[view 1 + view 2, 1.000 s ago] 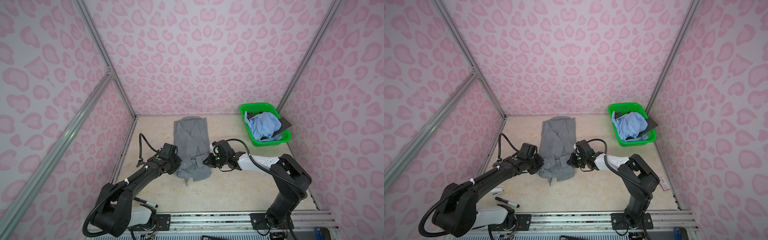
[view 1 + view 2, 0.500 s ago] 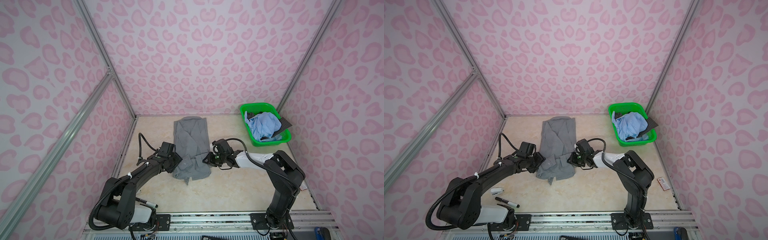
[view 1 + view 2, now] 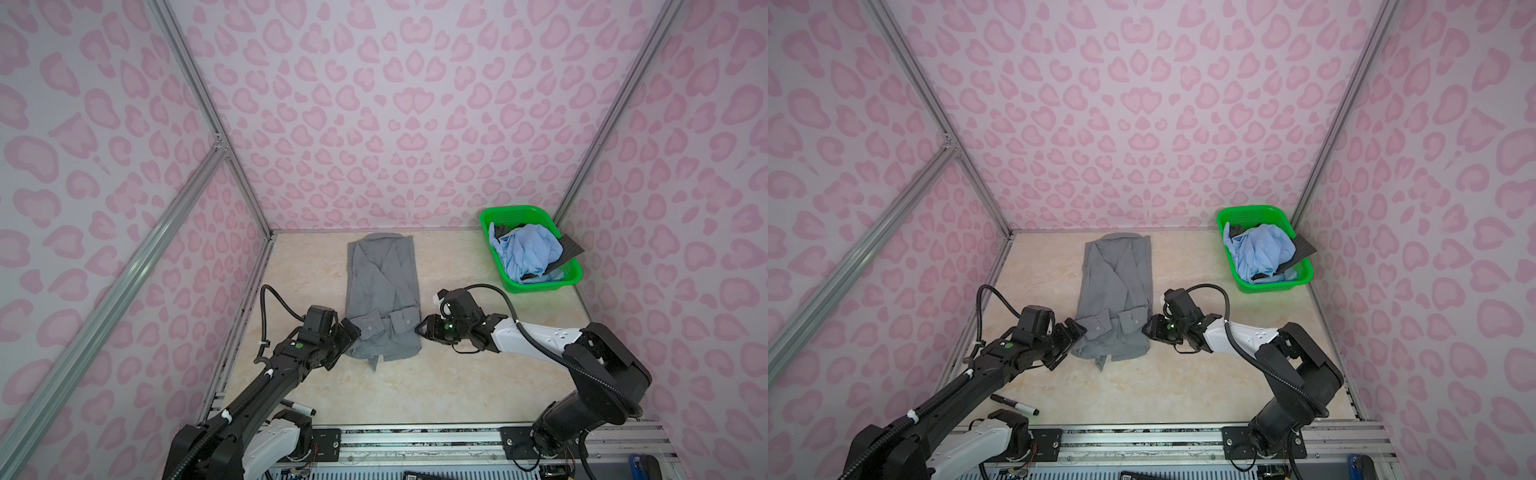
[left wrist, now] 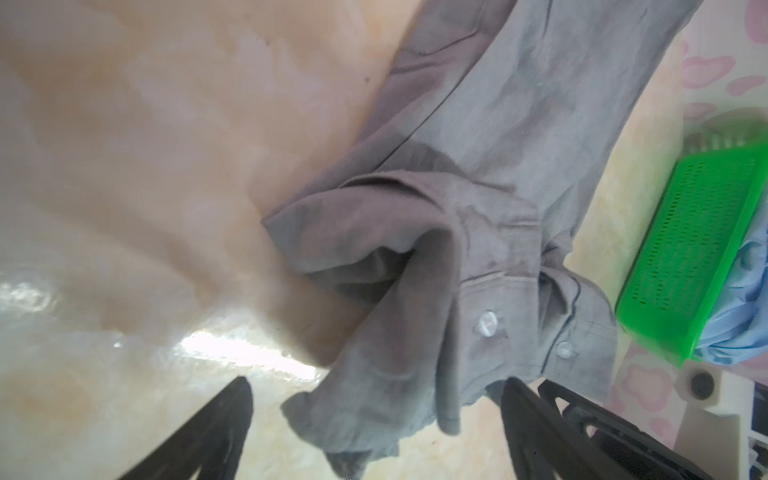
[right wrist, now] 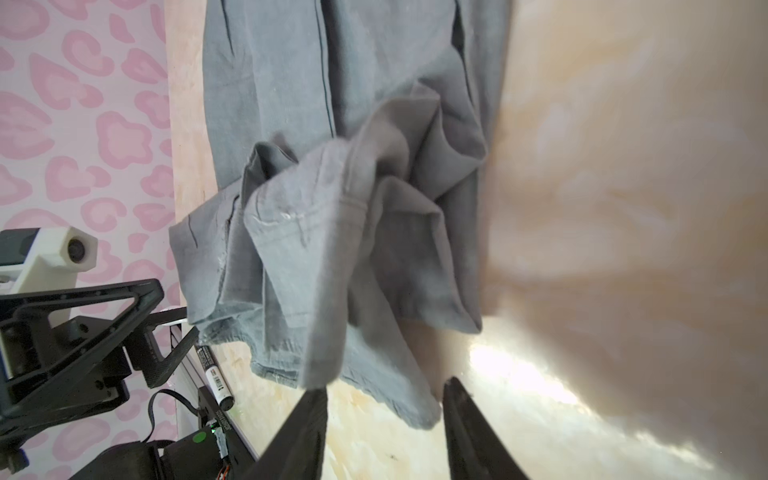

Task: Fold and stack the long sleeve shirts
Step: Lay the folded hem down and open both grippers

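I'm standing in a small booth whose walls [image 3: 395,104] are all papered in pink heart-and-leopard blotches on pale lilac. Bare aluminium posts [image 3: 208,116] run up the corners, and one slants across the left wall. The table [image 3: 457,395] is a glossy beige marble-look sheet that catches bright glare in both wrist views. A metal rail [image 3: 415,434] along its near edge carries the two arm bases.

The grey shirt [image 3: 382,291] lies flat and lengthwise in the middle of the table, its collar toward the back wall. Its sleeves are folded in over the body, and the buttoned cuffs lie side by side near the front end. The near hem is rumpled and a small corner pokes out toward me.

The left gripper [image 3: 351,332] sits low at the shirt's near-left corner with its fingers spread wide, and the hem lies loose between them. The right gripper [image 3: 422,330] sits at the near-right edge. Its fingers are parted and clamp nothing, and the cloth lies just ahead of their tips.

In the back right corner a green basket [image 3: 536,286] holds a crumpled light blue shirt [image 3: 528,249] and a dark charcoal one [image 3: 571,247], which hangs over the rim. A black marker [image 3: 1015,405] lies on the table beside the left arm's base.
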Robot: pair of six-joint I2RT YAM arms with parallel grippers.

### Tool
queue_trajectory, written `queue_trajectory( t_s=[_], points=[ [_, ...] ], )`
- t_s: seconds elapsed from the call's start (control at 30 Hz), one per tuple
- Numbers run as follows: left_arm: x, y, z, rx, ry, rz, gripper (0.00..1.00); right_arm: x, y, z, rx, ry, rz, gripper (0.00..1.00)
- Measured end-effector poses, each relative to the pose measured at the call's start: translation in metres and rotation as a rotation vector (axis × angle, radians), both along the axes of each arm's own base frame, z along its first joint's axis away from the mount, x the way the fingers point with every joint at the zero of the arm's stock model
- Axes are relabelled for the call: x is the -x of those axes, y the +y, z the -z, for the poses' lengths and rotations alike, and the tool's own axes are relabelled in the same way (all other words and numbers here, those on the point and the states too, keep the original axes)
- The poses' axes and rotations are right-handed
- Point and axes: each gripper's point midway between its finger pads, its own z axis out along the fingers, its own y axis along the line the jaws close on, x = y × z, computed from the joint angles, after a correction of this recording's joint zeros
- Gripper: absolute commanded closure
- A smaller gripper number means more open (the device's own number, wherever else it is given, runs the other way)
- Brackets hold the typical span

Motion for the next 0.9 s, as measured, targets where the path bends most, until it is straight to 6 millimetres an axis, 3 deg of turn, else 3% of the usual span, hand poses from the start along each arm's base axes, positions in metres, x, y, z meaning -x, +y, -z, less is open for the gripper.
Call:
queue_trajectory(
  t_s=[0.13, 0.3, 0.4, 0.5, 0.6, 0.77, 0.9],
  points=[
    [0.009, -0.003, 0.005, 0.013, -0.027, 0.049, 0.07, 0.016, 0.004, 0.012, 0.004, -0.001, -0.034, 0.54],
    [0.010, -0.009, 0.008, 0.029, -0.079, 0.106, 0.12, 0.019, 0.012, 0.027, 0.023, -0.019, -0.064, 0.54],
    [0.007, -0.012, 0.011, 0.033, -0.097, 0.131, 0.20, 0.016, 0.010, 0.033, 0.039, -0.040, -0.061, 0.55],
    [0.004, -0.016, 0.015, 0.041, -0.102, 0.150, 0.38, 0.011, 0.012, 0.033, 0.044, -0.070, -0.064, 0.59],
    [0.000, -0.018, 0.019, 0.040, -0.110, 0.168, 0.43, 0.009, 0.016, 0.033, 0.049, -0.087, -0.081, 0.65],
    [-0.006, -0.021, 0.019, 0.040, -0.128, 0.182, 0.62, 0.003, 0.023, 0.032, 0.039, -0.118, -0.091, 0.83],
    [-0.009, -0.022, 0.021, 0.035, -0.129, 0.189, 0.84, 0.001, 0.027, 0.027, 0.015, -0.136, -0.096, 0.98]
  ],
)
